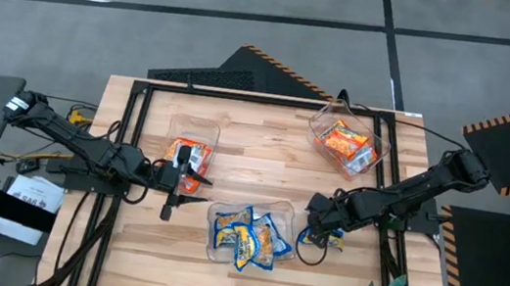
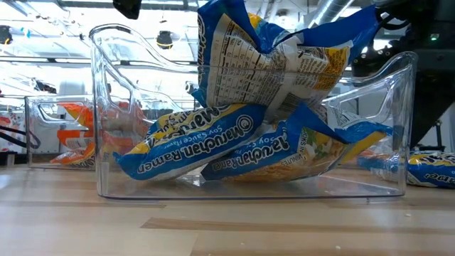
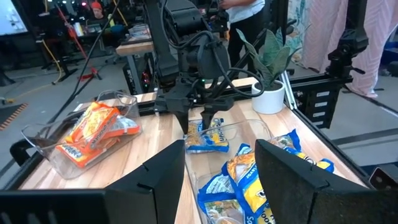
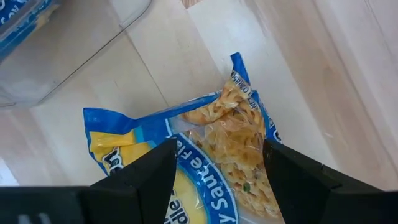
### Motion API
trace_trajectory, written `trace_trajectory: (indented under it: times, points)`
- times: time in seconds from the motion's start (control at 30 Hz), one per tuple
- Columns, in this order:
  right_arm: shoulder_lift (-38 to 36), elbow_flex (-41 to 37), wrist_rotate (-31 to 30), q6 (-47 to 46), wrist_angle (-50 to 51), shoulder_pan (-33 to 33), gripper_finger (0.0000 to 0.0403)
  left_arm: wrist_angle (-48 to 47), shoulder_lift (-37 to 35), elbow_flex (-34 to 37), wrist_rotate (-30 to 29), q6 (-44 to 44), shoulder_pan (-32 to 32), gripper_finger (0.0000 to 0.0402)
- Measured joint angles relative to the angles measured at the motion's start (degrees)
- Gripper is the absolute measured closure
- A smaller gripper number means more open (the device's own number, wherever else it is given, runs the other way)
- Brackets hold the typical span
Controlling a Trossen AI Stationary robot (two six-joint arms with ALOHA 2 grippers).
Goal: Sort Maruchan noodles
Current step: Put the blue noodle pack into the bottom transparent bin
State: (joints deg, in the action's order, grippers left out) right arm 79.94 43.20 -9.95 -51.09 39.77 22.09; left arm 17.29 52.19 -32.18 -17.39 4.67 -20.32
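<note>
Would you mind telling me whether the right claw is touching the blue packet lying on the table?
Cannot tell. In the right wrist view the open right claw straddles the blue packet, but no view plainly shows contact or gap.

Table was pretty crowded in the middle: a clear tub [image 1: 248, 236] stuffed with blue-and-yellow ramen packets [image 1: 244, 242] sat near the front edge, leaving only a narrow lane to the loose blue packet [image 4: 211, 155] on the wood just beside it. The right gripper [image 1: 315, 225] hung spread right over that packet. Bare wood lay open between the other two tubs [image 1: 346, 140] further back.
</note>
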Motion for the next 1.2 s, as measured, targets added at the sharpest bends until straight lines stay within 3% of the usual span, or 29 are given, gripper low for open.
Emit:
trace_trajectory:
  times: [0.6, 1.0, 1.1, 1.2]
  points:
    - [0.0, 0.0, 0.8, -1.6, 0.0, 0.0, 0.0143, 0.1, 0.0, 0.0, -1.0, 3.0, 0.0, 0.0216]
    - [8.4, 0.7, -3.9, -2.1, -0.5, 1.0, 0.0144, 0.2, 0.0, 0.0, -1.2, 1.3, 0.0, 0.0216]
    - [8.7, 0.7, -4.2, -2.9, -0.3, 1.3, 0.0161, 0.2, 0.0, 0.0, -1.3, 1.3, 0.0, 0.0216]
    - [8.5, 0.4, -4.9, -4.7, 0.4, 1.3, 0.0217, 0.2, 0.0, 0.0, -1.3, 1.3, 0.0, 0.0216]
